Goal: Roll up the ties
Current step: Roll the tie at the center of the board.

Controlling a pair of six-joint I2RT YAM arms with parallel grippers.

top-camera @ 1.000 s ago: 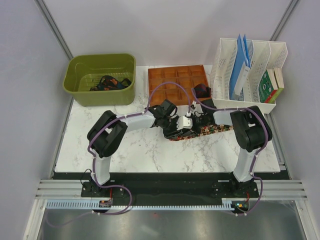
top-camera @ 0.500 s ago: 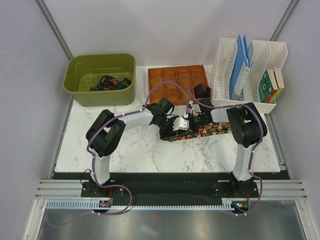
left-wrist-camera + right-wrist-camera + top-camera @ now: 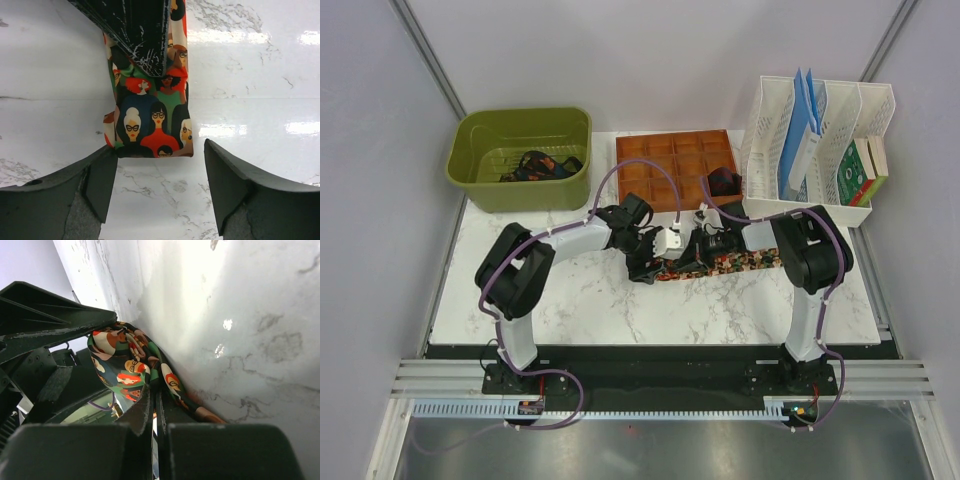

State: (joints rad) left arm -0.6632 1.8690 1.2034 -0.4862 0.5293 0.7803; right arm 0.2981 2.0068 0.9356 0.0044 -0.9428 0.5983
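Note:
A patterned tie [image 3: 745,260], printed with faces in red, green and orange on black, lies across the marble table to the right of centre. Its folded left end [image 3: 150,120] lies just ahead of my left gripper [image 3: 156,192], which stands open on either side of bare marble, touching nothing. My right gripper [image 3: 156,412] is shut, with the tie [image 3: 127,365] pinched at its tips and looped around them. Its dark fingers [image 3: 137,30] lie over the tie. Seen from above, the left gripper [image 3: 642,265] and right gripper [image 3: 692,257] face each other.
A brown compartment tray [image 3: 670,160] at the back holds a dark rolled tie [image 3: 723,182]. The green bin [image 3: 520,118] at back left holds more ties [image 3: 535,165]. A white file rack [image 3: 810,130] stands at back right.
The left gripper opened and drew back leftward off the tie's end. The right gripper stayed shut and shifted slightly left with the tie.

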